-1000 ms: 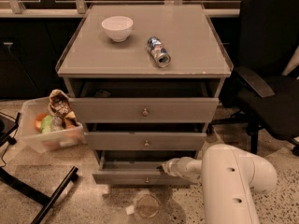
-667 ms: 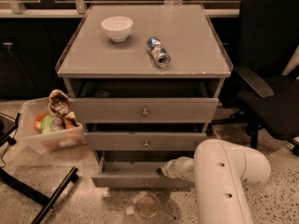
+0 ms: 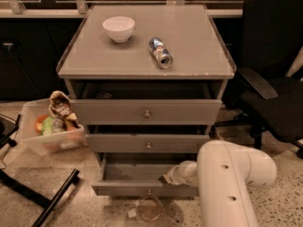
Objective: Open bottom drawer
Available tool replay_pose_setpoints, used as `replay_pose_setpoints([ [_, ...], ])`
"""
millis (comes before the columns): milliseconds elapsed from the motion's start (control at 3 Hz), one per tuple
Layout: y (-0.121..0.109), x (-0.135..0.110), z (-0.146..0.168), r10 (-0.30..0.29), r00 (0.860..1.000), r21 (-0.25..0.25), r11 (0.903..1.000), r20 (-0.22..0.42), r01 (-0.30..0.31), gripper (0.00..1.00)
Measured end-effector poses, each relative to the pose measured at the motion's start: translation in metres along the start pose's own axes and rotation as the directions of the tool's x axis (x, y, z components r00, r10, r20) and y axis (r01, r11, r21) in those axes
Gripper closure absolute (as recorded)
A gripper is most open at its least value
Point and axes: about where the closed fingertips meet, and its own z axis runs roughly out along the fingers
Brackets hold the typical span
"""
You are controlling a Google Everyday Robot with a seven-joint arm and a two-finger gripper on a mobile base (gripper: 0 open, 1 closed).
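At foot of cabinet (image 3: pixel 68 67): bottom drawer (image 3: pixel 118 188), lowest of 3, front standing well fwd of the 2 above, plain grey inside open to view. At mid front: knob (image 3: pixel 149 192), free, nothing on it. Reaching in from the right: gripper (image 3: pixel 165 178), tip at the drawer's front edge just right of centre, inside the opening rather than on the knob. Touching that edge or just above it: can't tell. Grip state: can't tell either, tip in view at the drawer's front edge but too small and dark to read. Filling the lower right corner of the view: arm (image 3: pixel 232 174), hiding the drawer's right front corner.

Judged progress: mostly done. Partly out, approx. half travel at a guess, but runners not visible, so no firm call on full extension. Prob. left: a bit more pull if aiming for full opening, then release and back off w/o nudging it shut.

Above: middle drawer (image 3: pixel 118 143) and top drawer (image 3: pixel 104 111), each w/ a dark gap over it. On cabinet top: bowl (image 3: pixel 118 28) toward back left corner, can (image 3: pixel 161 52) on its side right of centre. By the left side: bin (image 3: pixel 33 138) of clutter. At right: chair (image 3: pixel 274 79). On floor just below the knob: small clear object (image 3: pixel 149 210), type unclear.
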Motion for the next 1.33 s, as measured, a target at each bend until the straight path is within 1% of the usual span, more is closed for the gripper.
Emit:
replay_pose_setpoints([
  [333,0.011,0.019,-0.01,-0.034,0.998,-0.059,0.9978,-0.047,0.031,0.35],
  [667,0.011,0.018,-0.009,-0.034,0.998,-0.059,0.9978,-0.048,0.031,0.11],
  [1000,0.018,0.034,-0.017,-0.046,0.995,-0.108,0.9934,-0.086,0.036,0.0],
  [1333,0.019,0.034,-0.017,-0.046,0.995,-0.109,0.9934,-0.086,0.036,0.0],
])
